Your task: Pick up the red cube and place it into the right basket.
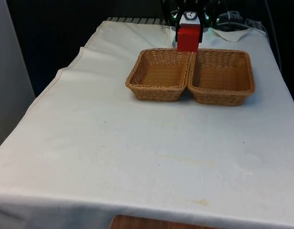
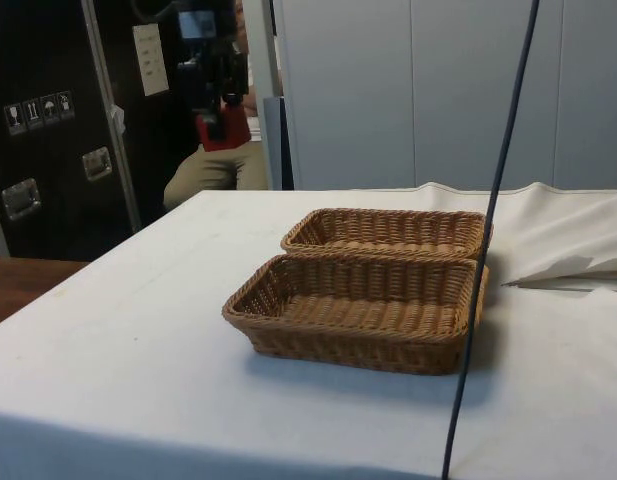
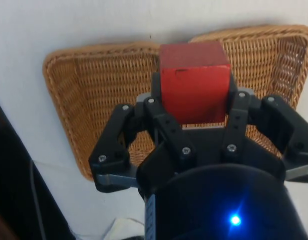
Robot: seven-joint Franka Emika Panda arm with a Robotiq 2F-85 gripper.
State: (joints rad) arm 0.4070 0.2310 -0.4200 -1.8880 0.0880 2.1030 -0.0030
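My gripper (image 1: 188, 29) is shut on the red cube (image 1: 188, 40) and holds it in the air at the table's far end. In the front view the cube hangs over the far rims of two wicker baskets, about where they meet. The right basket (image 1: 218, 98) is on the front view's right and the left basket (image 1: 156, 94) touches it. In the wrist view the black fingers (image 3: 234, 107) clamp the cube (image 3: 193, 80) from both sides, with both baskets (image 3: 89, 105) below. In the side view the gripper (image 2: 216, 105) hangs high, to the left of the baskets (image 2: 358, 340).
A seated person (image 2: 210, 172) in tan trousers is behind the table in the side view. A dark cable (image 2: 488, 240) hangs in front of that view. Folded cloth (image 1: 232, 33) lies at the far right corner.
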